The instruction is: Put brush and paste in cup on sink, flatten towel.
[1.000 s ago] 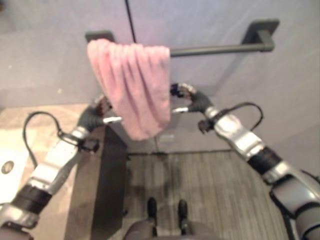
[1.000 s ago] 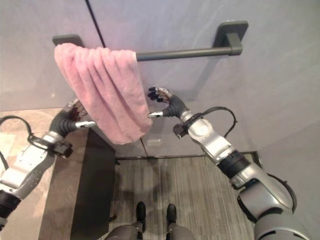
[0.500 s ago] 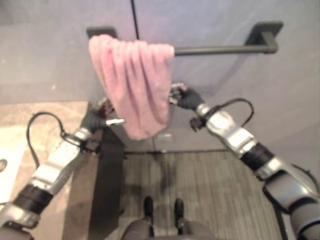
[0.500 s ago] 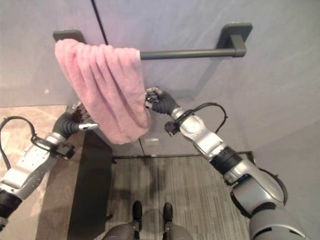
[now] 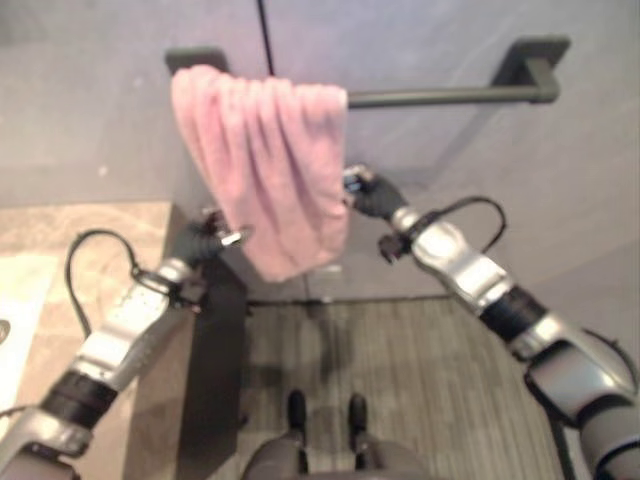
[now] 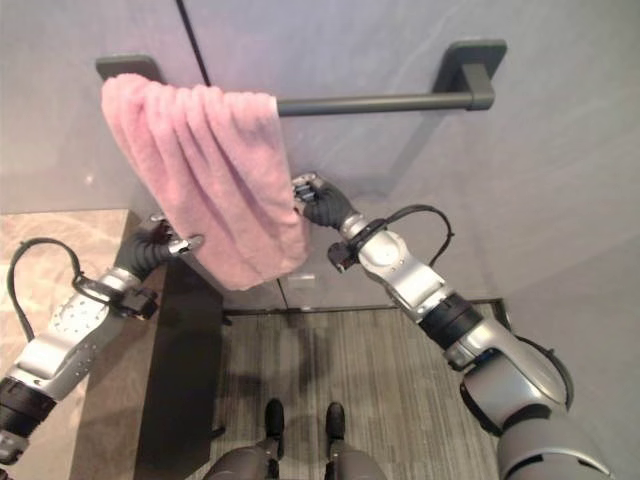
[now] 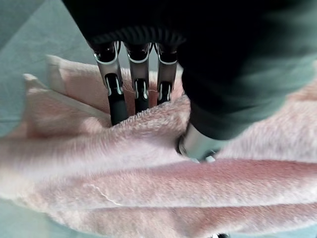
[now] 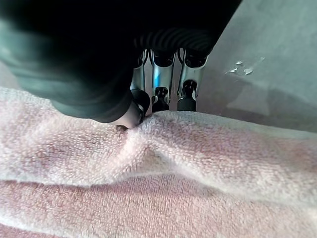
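Note:
A pink towel [image 6: 215, 170] hangs bunched in folds at the left end of a dark wall bar [image 6: 370, 102]. My left hand [image 6: 152, 245] is at the towel's lower left edge. In the left wrist view its fingers [image 7: 116, 94] reach behind a fold of the towel [image 7: 148, 168] and the thumb is at the front, closing on the cloth. My right hand [image 6: 322, 207] holds the towel's right edge at mid height. In the right wrist view its fingers [image 8: 161, 84] lie behind the towel [image 8: 163, 163] with the thumb on the front.
A beige stone counter [image 5: 60, 250] lies at the left, with a pale basin [image 5: 8, 330] at its left edge and a dark cabinet side [image 6: 180, 340] below it. The right half of the bar is bare. Grey plank floor [image 6: 350, 380] is underneath.
My right hand, open and apart from the towel a second ago, has closed on its right edge. My left hand has moved right onto the left edge.

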Motion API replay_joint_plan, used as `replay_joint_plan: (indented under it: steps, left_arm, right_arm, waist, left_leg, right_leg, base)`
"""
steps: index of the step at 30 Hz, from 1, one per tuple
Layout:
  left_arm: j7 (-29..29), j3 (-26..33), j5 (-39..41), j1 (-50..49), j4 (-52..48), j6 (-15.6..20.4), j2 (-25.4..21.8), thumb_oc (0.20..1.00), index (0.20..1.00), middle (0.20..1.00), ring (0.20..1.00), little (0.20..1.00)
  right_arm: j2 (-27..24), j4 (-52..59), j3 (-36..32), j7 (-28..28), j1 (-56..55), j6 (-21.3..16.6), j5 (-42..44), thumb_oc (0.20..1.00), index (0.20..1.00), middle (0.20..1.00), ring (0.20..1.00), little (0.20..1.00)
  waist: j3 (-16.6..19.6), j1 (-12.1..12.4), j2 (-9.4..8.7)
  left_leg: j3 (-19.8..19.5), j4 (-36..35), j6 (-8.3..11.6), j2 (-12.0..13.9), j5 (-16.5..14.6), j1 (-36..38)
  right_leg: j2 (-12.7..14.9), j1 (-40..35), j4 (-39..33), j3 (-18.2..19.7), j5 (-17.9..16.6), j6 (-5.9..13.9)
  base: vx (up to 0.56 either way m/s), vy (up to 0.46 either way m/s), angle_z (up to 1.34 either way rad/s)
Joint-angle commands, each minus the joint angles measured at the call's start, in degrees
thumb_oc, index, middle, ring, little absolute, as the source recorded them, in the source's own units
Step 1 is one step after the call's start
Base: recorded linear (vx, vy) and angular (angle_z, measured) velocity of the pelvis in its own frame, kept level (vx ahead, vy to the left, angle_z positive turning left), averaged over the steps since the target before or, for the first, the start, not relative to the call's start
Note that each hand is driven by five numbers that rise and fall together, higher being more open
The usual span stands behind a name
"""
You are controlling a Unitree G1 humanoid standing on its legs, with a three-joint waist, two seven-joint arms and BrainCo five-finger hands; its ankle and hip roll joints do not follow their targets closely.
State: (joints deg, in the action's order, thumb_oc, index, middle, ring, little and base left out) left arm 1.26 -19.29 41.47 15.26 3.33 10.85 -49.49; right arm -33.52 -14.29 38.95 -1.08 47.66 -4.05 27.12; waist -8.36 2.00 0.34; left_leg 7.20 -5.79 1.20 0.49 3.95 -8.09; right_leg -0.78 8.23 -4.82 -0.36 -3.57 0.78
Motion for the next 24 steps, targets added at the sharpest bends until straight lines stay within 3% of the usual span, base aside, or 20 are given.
replay_joint_plan:
  steps: [1, 3, 5, 13, 19, 21, 24]
  left_arm:
    - [-1.4, -1.1, -2.1, 7.5, 2.7, 2.8, 0.9, 0.347, 0.347, 0.347, 0.347, 0.347]
    - [-1.7, -1.4, -2.4, 8.0, 3.0, 2.9, 1.3, 0.319, 0.319, 0.319, 0.319, 0.319]
    - [-2.0, -1.8, -2.8, 8.5, 2.9, 3.0, 1.7, 0.2, 0.2, 0.2, 0.2, 0.2]
    - [-2.7, -0.8, -5.2, 8.8, 2.3, 3.4, 2.2, 0.2, 0.2, 0.2, 0.2, 0.2]
    - [-3.4, 3.3, -4.6, 7.2, -2.0, 4.5, 1.9, 0.2, 0.2, 0.2, 0.2, 0.2]
    - [-3.4, 3.5, -3.7, 5.5, -1.1, 4.1, 4.0, 0.2, 0.2, 0.2, 0.2, 0.2]
    - [-3.3, 3.8, -6.4, 6.7, -0.7, 4.0, 2.1, 0.2, 0.2, 0.2, 0.2, 0.2]
  right_arm:
    - [1.8, 2.9, -2.3, -0.9, 3.3, -2.9, 0.6, 0.2, 0.2, 0.2, 0.2, 0.2]
    - [1.9, 3.1, -2.4, -0.9, 2.9, -2.9, 0.6, 0.2, 0.2, 0.2, 0.2, 0.2]
    - [2.0, 3.3, -2.6, -1.0, 2.6, -2.9, 0.6, 0.2, 0.2, 0.2, 0.2, 0.2]
    - [1.1, 5.4, -4.7, -1.5, 0.5, -3.3, -0.9, 0.2, 0.2, 0.2, 0.2, 0.2]
    - [-0.6, 10.7, -10.1, -3.3, -2.5, -5.0, -1.4, 0.2, 0.2, 0.2, 0.2, 0.2]
    - [0.7, 10.3, -12.8, -3.9, -5.3, -5.4, -1.6, 0.2, 0.2, 0.2, 0.2, 0.2]
    - [-2.7, 12.6, -11.8, -2.7, -5.1, -4.0, -3.5, 0.2, 0.2, 0.2, 0.2, 0.2]
  waist:
    - [0.8, -0.3, -1.99]
    - [0.8, -0.4, -1.96]
    - [0.8, -0.5, -1.97]
    - [0.9, -0.7, -1.9]
    - [1.3, -1.2, -1.79]
    - [1.4, -1.6, -1.78]
    - [1.6, -1.7, -1.86]
  left_leg:
    - [0.5, 0.8, -2.86, -2.3, -4.7, -1.0]
    - [0.6, 0.8, -2.92, -2.3, -4.7, -1.1]
    - [0.7, 0.8, -2.92, -2.3, -4.7, -1.3]
    - [1.4, 0.8, -2.91, -2.2, -4.8, -1.1]
    - [1.5, 0.8, -2.99, -2.1, -5.1, -0.5]
    - [1.9, 0.8, -3.14, -2.0, -5.4, 0.0]
    - [2.1, 0.8, -3.08, -1.9, -5.4, 0.4]
  right_leg:
    - [3.2, 0.2, -0.2, 1.2, 2.0, 4.48]
    - [3.2, 0.4, -0.2, 1.3, 1.9, 4.5]
    - [3.1, 0.7, -0.2, 1.6, 1.8, 4.52]
    - [3.1, 0.9, -0.2, 2.1, 1.8, 4.6]
    - [3.0, 0.4, -0.2, 2.3, 2.1, 4.56]
    - [3.0, 0.0, -0.2, 2.6, 2.1, 4.57]
    - [3.0, -0.2, -0.2, 2.8, 2.2, 4.51]
  base:
    - [0.0, 0.002, -0.09]
    - [0.0, 0.002, -0.05]
    - [-0.01, 0.003, -0.04]
    - [0.0, 0.0, -0.02]
    - [0.0, -0.002, -0.03]
    - [-0.01, -0.002, -0.02]
    - [-0.02, -0.009, -0.05]
